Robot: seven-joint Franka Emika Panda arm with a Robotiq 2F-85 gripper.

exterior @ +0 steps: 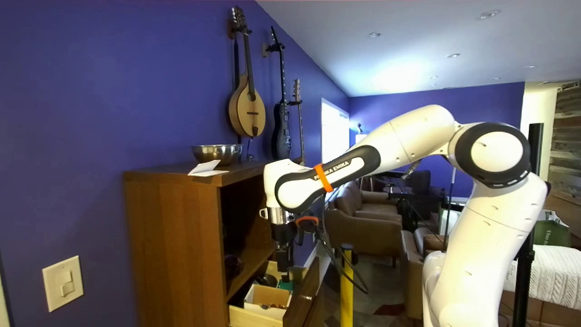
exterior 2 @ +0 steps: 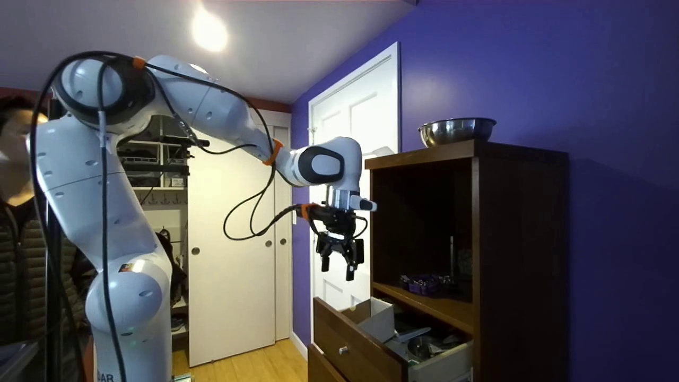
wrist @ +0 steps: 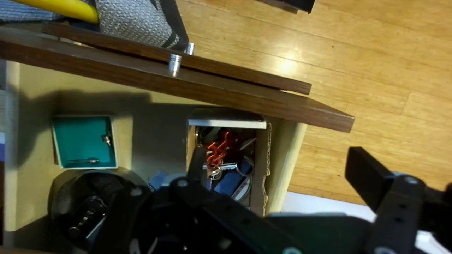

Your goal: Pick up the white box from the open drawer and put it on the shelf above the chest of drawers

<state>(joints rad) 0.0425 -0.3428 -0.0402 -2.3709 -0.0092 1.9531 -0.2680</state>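
The black two-fingered gripper (exterior 2: 338, 268) hangs empty, fingers (wrist: 367, 173) apart, above the pulled-out brown-fronted wooden drawer (exterior 2: 366, 353). Inside stands the open-topped off-white cardboard box (exterior: 268, 296). In the wrist view one finger shows beyond the drawer's side, so centring over the box should come before a straight descent; clearance there is hard to judge.

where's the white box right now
In the wrist view, the white box sits inside the open drawer, near its right-hand end and close behind the drawer's front, to the right of the small green-lined tray.
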